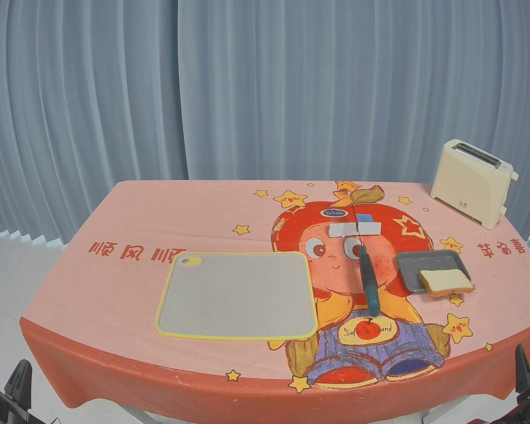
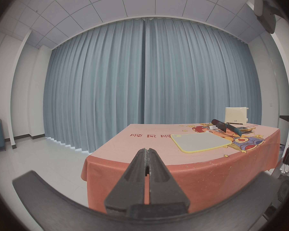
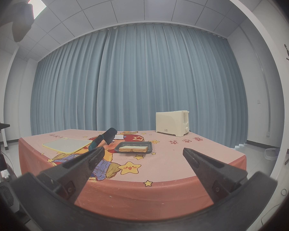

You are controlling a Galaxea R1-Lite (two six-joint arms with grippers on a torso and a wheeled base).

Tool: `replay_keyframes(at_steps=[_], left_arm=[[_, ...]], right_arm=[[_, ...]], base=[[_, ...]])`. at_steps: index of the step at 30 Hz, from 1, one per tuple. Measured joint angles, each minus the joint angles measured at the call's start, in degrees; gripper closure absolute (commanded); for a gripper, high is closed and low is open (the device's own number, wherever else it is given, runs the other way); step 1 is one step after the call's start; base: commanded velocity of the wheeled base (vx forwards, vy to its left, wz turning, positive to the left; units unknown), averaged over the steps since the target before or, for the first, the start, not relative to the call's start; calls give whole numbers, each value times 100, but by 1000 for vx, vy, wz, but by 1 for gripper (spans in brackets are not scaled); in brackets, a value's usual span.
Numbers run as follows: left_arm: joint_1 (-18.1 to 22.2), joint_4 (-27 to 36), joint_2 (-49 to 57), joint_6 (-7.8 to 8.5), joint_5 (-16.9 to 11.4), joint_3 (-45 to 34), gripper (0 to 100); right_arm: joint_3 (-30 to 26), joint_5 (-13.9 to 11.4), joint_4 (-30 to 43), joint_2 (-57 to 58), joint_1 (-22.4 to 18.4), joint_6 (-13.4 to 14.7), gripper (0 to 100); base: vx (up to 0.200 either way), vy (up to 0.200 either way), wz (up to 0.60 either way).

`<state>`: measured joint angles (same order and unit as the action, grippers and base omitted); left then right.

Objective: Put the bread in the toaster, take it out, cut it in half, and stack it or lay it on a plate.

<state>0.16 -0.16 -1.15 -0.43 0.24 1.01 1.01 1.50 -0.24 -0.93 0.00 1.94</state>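
Bread [image 1: 446, 281] lies as a single slice on the near right corner of a dark tray [image 1: 424, 262], partly overhanging its rim, on the right side of the counter [image 1: 159, 219]. The toaster [image 1: 474, 182] stands beyond it, slot upward, close to the counter's far right edge. Both arms sit low off the counter's near edge, well apart from everything. The right end effector [image 3: 143, 152] has its fingers spread wide, and the left end effector [image 2: 147, 151] has its fingers pressed together with nothing between them. Nothing of the task looks begun, so the first risk is likely the pick itself: a soft slice lying flat offers little to pinch, a hard squeeze may crush or tear it, and the shallow tray may skid instead. The next risk is the slot (narrow, and seen only at an angle), where a tilted slice could catch on the lip and fold. A push there might also shove the toaster toward the edge behind it. The knife [image 1: 368, 278] lies between the tray and the cutting board [image 1: 237, 294], its blade propped on a small white holder [image 1: 354, 229], and a low sweep of an arm could knock it.
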Motion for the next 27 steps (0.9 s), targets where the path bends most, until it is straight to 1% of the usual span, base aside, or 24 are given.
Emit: replay_keyframes(at_steps=[7, 27], left_arm=[[0, 0, 0, 0, -2, 0, 100], [0, 0, 0, 0, -2, 0, 100]], right_arm=[[0, -6, 2, 0, 0, -96, 0], [-2, -16, -7, 0, 0, -134, 0]], base=[[0, 0, 0], [0, 0, 0]])
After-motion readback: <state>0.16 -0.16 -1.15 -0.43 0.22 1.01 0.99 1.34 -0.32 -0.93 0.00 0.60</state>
